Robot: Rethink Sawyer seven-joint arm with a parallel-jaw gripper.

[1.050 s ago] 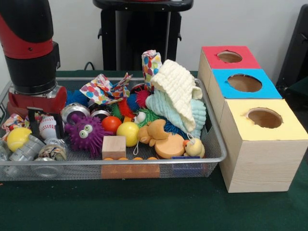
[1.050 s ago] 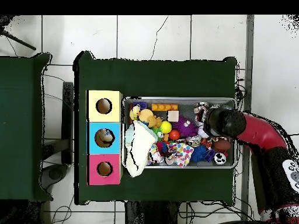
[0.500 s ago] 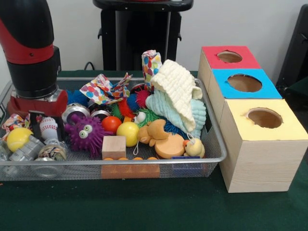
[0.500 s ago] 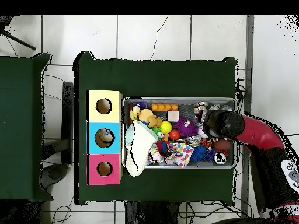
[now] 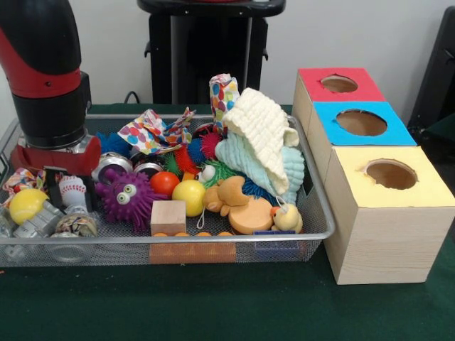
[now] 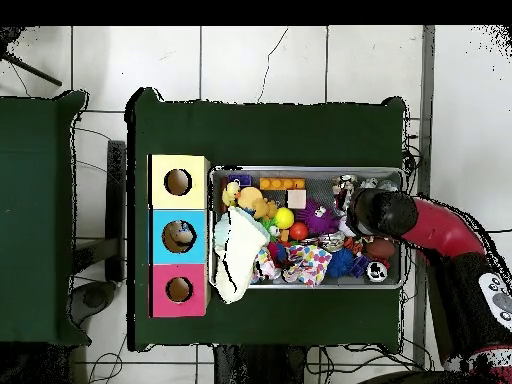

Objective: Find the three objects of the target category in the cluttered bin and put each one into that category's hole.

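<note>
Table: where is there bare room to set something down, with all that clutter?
The green cloth in front of the bin and boxes is bare. Overhead, a wide green strip lies beyond the bin. Inside the bin toys are packed tight, with the gripper among them.

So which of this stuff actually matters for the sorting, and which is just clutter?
In the job:
- gripper, down in the wire bin
- baseball beside it, probably the current pick
- box with three holes

Probably clutter (the target category isn't shown):
- cream cloth
- purple spiky toy
- wooden block
- black stand behind the table
</note>
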